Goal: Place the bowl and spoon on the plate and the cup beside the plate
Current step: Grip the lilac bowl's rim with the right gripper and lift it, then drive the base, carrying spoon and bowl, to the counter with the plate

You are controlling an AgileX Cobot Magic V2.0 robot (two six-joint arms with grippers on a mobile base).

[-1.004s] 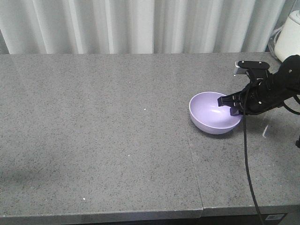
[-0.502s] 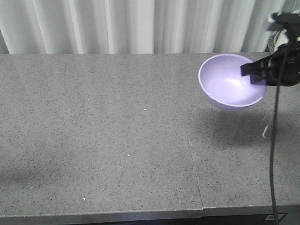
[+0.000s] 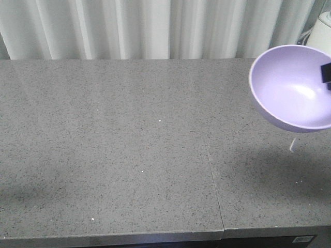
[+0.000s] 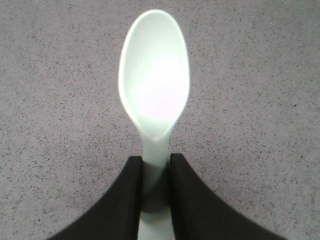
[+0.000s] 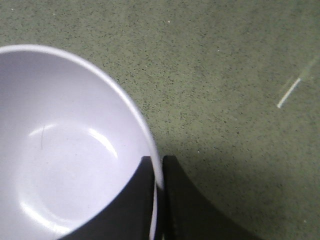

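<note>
The right fingers (image 5: 187, 210) are closed on the rim of the bowl (image 3: 289, 88), 1 inside and 1 outside. The bowl hangs in the air over the right end of the table (image 3: 129, 144), tipped toward the front camera. The left fingers (image 4: 120, 205) pinch the spoon (image 4: 154, 80) by its handle, scoop held out above the table. Both grips are narrow pinches on glossy plastic, so a quick move may swing the bowl or slip it free, and the spoon may twist. No plate or cup shows, so the placement cannot be judged.
</note>
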